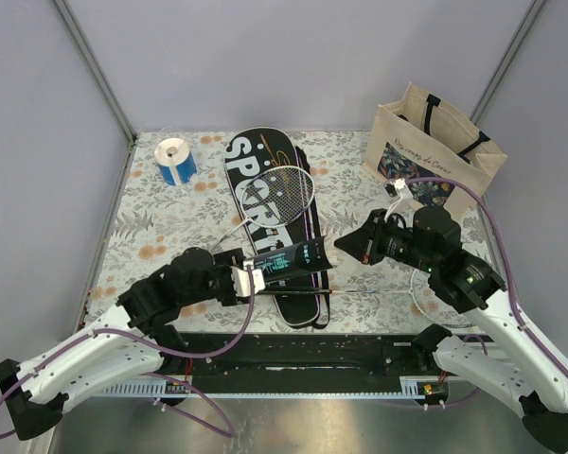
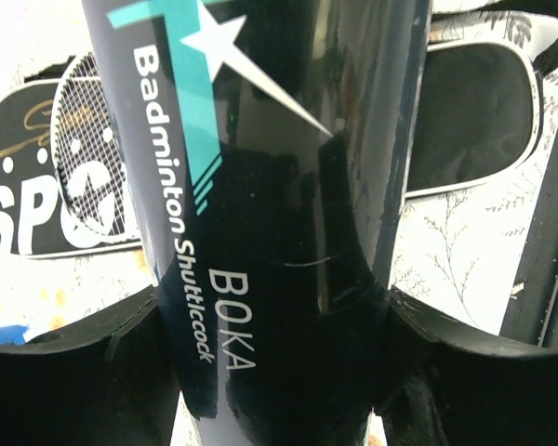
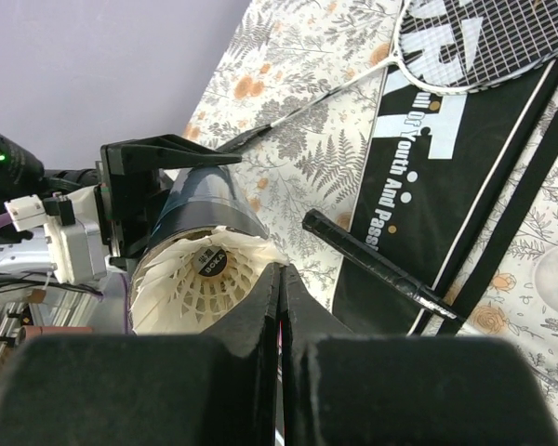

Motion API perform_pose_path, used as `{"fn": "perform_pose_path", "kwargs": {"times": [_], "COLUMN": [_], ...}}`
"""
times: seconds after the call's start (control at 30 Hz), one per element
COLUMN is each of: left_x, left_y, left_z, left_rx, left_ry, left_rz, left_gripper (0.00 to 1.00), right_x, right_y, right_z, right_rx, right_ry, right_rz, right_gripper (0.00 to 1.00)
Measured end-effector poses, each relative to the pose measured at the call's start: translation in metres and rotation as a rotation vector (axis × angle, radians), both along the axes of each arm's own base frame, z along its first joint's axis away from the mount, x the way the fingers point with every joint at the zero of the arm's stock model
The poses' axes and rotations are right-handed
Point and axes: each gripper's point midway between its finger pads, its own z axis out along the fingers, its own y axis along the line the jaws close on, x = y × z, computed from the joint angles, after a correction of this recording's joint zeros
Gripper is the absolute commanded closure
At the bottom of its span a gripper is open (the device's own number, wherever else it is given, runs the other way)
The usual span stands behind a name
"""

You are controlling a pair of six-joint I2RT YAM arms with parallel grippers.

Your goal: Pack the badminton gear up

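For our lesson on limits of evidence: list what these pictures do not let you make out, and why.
- Right wrist view: how many shuttlecocks the tube holds; the outermost shuttlecock hides any behind it.
- Top view: the inside of the tote bag; its own walls hide it.
- Left wrist view: both ends of the tube; the frame edges cut them off.

I see a blue-and-white tape roll [image 1: 176, 159] sitting at the far left corner of the flowered tablecloth [image 1: 161, 232]. A beige tote bag [image 1: 435, 142] with black handles stands upright at the far right corner.
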Motion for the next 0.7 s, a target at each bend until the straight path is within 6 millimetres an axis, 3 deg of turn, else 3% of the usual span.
{"fn": "perform_pose_path", "kwargs": {"times": [0.23, 0.43, 0.57, 0.7], "left_x": [0.001, 0.002, 0.001, 0.000], "left_y": [0.009, 0.013, 0.006, 0.000], "left_z": [-0.012, -0.017, -0.008, 0.004], "left_rx": [0.047, 0.070, 0.034, -0.010], "left_ry": [0.038, 0.045, 0.017, -0.014], "left_rz": [0.046, 0.060, 0.030, 0.006], "left_gripper": [1.00, 1.00, 1.00, 1.00], "right_x": [0.013, 0.016, 0.006, -0.010], "right_y": [0.007, 0.005, -0.003, -0.018], "right_z": [-0.020, -0.029, -0.018, 0.006], "right_rx": [-0.060, -0.107, -0.111, -0.076], "right_ry": [0.027, 0.026, -0.009, -0.080], "right_rz": [-0.041, -0.061, -0.061, -0.058], "right_gripper": [1.00, 0.68, 0.57, 0.53]}}
